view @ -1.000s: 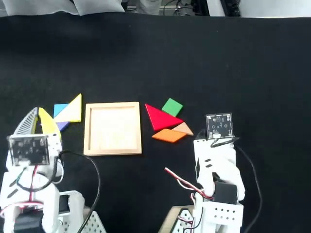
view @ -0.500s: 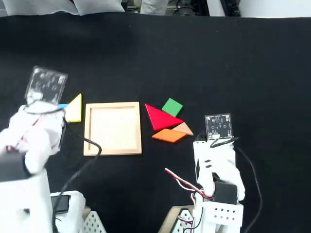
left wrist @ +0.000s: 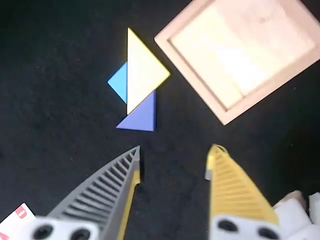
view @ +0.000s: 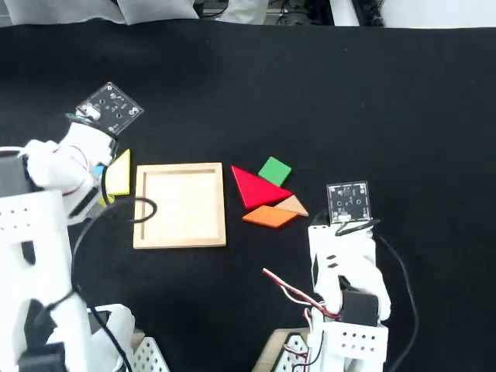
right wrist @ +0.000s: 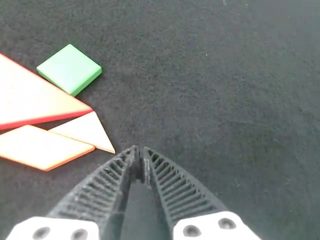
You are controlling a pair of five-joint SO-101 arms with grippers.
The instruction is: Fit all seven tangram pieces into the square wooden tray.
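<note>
Seven tangram pieces lie on the black cloth-covered desk (view: 325, 93), all outside the square wooden tray (view: 139, 205), whose pale floor is bare in the left wrist view (left wrist: 194, 77).

In the high view, the yellow triangle (view: 120, 172) sits just beside the tray at its 9 o'clock. The left wrist view shows this yellow triangle (left wrist: 142, 72) with a light blue piece (left wrist: 119, 82) touching its long edge and a periwinkle triangle (left wrist: 142, 115) touching its lower corner.

At the tray's 3 o'clock lies the large red triangle (view: 256, 186), near the tray but apart from it. The green square (view: 274, 170) sits at the red triangle's 1 o'clock, the small tan triangle (view: 293, 204) at its 4 o'clock and the orange parallelogram (view: 269, 216) at its 6 o'clock. All four are bunched close together.

The left arm (view: 70, 159) stands tall at the tray's 9 o'clock, its wrist bent over the yellow triangle. The left hand (left wrist: 176, 147) points down at the desk with its fingers spread wide, holding nothing, above bare cloth near the periwinkle triangle.

The right arm (view: 345, 256) is folded low at the tray's 4 o'clock. The right hand (right wrist: 139, 150) is closed, its fingers pressed together on nothing. It points at bare cloth just beside the tan triangle (right wrist: 85, 131), with the orange parallelogram (right wrist: 40, 146), red triangle (right wrist: 30, 100) and green square (right wrist: 69, 68) nearby.
</note>
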